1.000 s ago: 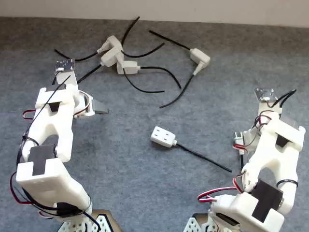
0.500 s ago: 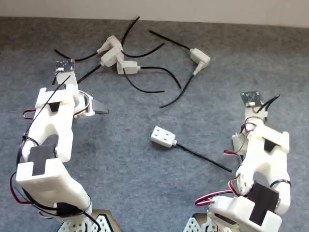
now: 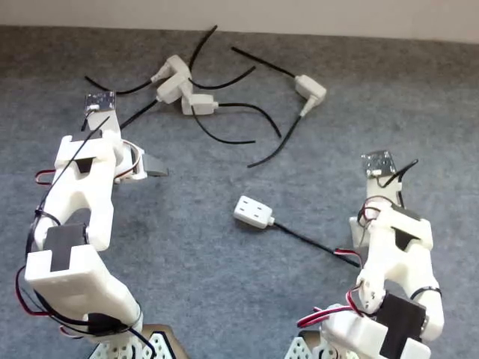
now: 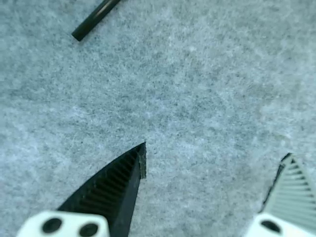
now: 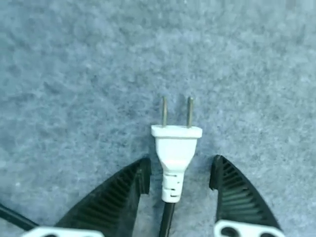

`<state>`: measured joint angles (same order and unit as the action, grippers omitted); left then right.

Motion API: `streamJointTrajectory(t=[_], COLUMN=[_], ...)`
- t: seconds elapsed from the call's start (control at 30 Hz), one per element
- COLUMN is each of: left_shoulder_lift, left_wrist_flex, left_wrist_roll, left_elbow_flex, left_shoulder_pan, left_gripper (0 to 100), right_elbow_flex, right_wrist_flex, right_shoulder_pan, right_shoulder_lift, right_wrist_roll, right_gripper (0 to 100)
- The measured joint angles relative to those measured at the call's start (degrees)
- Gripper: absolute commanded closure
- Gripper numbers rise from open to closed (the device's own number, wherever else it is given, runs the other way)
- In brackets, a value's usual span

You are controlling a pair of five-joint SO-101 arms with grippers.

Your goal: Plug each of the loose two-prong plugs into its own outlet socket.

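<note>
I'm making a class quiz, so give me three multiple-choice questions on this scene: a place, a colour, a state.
1. Where does the two-prong plug lie?
A) between the fingers of the right tool
B) in a socket
C) on an arm's base
2. What colour is the cable of the outlet block?
A) white
B) black
C) red
3. How is the left tool?
A) shut on a plug
B) shut on a cable
C) open
Answers: A, the right wrist view shows a finger on either side of it; B, a black cable leaves the block; C, its fingers stand apart over bare table.
</note>
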<state>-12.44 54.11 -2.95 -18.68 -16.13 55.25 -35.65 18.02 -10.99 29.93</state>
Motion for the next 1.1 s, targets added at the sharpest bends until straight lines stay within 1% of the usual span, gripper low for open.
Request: streamJointTrajectory(t=[0.13, 0.23, 0.43, 0.63, 0.73, 0.87, 1.0, 1.1], left_shoulder_lift=[0.0, 0.0, 0.0, 0.0, 0.0, 0.0, 0.0, 0.0], left_wrist_flex=[0.0, 0.0, 0.0, -0.7, -0.7, -0.7, -0.7, -0.7], left_wrist_roll=[0.0, 0.0, 0.0, 0.0, 0.0, 0.0, 0.0, 0.0], left_elbow_flex=[0.0, 0.0, 0.0, -0.2, -0.2, -0.2, -0.2, -0.2], left_shoulder_pan=[0.0, 0.0, 0.0, 0.0, 0.0, 0.0, 0.0, 0.0], left_gripper=[60, 60, 60, 60, 60, 60, 60, 60], right_elbow_flex=[0.2, -1.0, -7.2, -13.0, -13.4, -13.4, -13.5, -13.5], right_wrist_flex=[0.1, -1.8, -12.5, -18.6, -19.4, -19.7, -19.7, -16.4], right_shoulder_pan=[-2.8, -5.7, -12.6, -13.5, -13.5, -11.6, -9.8, -7.7], right_shoulder_lift=[-0.1, -0.2, 0.1, 0.1, 0.1, 0.1, 0.6, 0.7], right_wrist_roll=[-6.9, -8.1, -8.8, -14.2, -14.0, -11.8, -7.9, -5.5], right_gripper=[78.9, 78.9, 78.9, 78.9, 78.9, 78.9, 78.9, 78.9])
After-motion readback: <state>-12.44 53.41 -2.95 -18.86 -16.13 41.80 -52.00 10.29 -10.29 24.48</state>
